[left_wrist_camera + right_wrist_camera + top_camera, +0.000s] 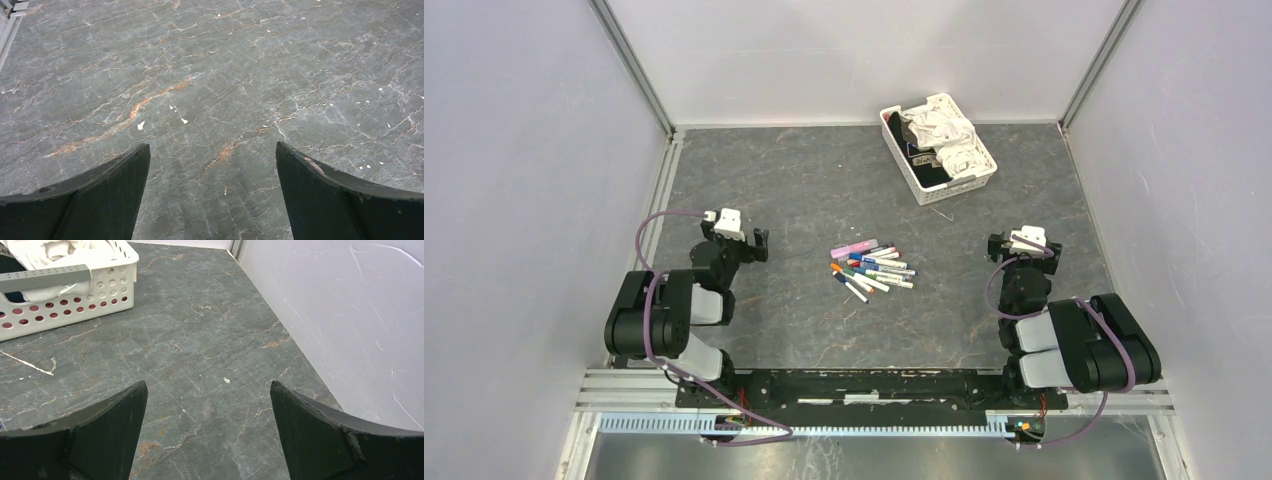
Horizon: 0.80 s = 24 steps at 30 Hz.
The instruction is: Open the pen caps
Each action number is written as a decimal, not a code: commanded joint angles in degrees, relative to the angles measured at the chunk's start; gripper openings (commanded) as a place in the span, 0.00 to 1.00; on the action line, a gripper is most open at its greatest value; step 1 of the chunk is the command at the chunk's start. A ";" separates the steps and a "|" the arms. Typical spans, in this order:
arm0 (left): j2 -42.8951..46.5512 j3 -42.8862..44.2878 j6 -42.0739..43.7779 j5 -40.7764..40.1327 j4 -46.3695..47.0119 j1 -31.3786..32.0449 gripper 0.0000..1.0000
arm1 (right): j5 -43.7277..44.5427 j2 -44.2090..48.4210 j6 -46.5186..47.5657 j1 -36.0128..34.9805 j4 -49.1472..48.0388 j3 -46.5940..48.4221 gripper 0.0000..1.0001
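Note:
Several slim pens (872, 268) with white or grey barrels lie in a loose heap at the table's middle; their coloured caps (835, 268) in pink, blue, red, orange and green sit on the pen ends. My left gripper (742, 238) is open and empty, left of the heap; its wrist view (212, 152) shows only bare stone between the fingers. My right gripper (1021, 243) is open and empty, right of the heap; its wrist view (207, 390) shows bare table. No pen shows in either wrist view.
A white perforated basket (964, 186) of white cloth stands at the back right, also in the right wrist view (75, 305). Grey walls enclose the table; the right wall (350, 315) is close to my right gripper.

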State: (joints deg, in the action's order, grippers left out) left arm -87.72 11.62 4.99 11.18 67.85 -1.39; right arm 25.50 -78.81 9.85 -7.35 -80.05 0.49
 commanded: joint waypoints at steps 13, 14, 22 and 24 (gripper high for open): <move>6.11 18.45 0.60 4.77 -35.43 -2.77 1.00 | 1.51 8.64 0.56 -1.97 12.90 -1.59 0.98; 6.57 20.44 1.48 4.10 -39.28 -2.82 1.00 | 1.68 10.23 1.01 -2.40 16.13 -0.96 0.98; 10.11 37.84 2.57 3.90 -68.05 -3.41 1.00 | -5.37 25.13 -19.82 -3.56 35.89 6.82 0.98; 8.47 45.88 2.20 3.94 -76.62 -3.49 1.00 | -6.04 27.82 -25.91 -3.52 42.48 9.61 0.98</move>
State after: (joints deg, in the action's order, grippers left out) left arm -78.24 45.63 5.85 13.96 11.53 -4.45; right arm 23.29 -55.00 -1.56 -10.76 -48.73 5.04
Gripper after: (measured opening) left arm 0.997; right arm 0.982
